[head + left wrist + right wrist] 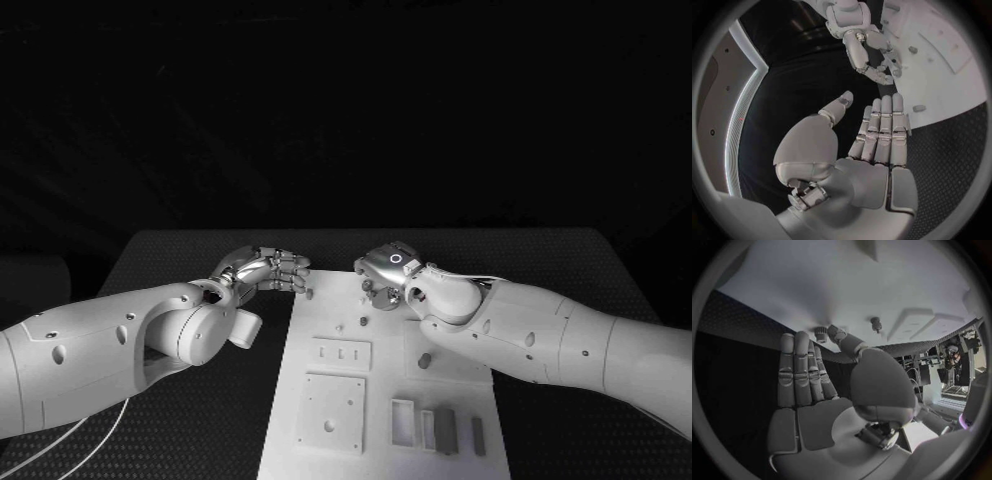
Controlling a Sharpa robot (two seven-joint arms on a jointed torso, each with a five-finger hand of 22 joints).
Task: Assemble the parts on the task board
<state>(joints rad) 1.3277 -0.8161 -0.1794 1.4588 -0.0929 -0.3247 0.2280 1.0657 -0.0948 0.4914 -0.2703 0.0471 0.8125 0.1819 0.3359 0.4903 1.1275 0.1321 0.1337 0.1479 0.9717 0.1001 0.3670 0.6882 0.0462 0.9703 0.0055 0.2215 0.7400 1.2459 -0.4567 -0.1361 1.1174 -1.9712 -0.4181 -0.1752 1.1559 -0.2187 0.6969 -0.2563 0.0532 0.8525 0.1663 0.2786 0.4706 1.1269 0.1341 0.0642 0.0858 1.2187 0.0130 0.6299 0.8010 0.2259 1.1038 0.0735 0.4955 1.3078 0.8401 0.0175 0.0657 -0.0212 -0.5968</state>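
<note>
Both of my hands sit at the far end of the white board (329, 330), which lies lengthwise in the middle of the black table (577, 262). My left hand (268, 270) rests just off the board's far left corner; seen from its wrist, the fingers (881, 131) lie straight and close together, the thumb stands apart, and nothing is in it. My right hand (387, 272) is over the far edge of the board, palm flat, fingers (797, 371) extended side by side, empty as well; its thumb tip is near a small round peg (821, 332) standing on the board, though I cannot tell whether they touch. Another small peg (876, 323) stands close by. Toward the near end, the board carries a square plate (332, 412) and several upright rectangular blocks (440, 428) set in a row beside it.
</note>
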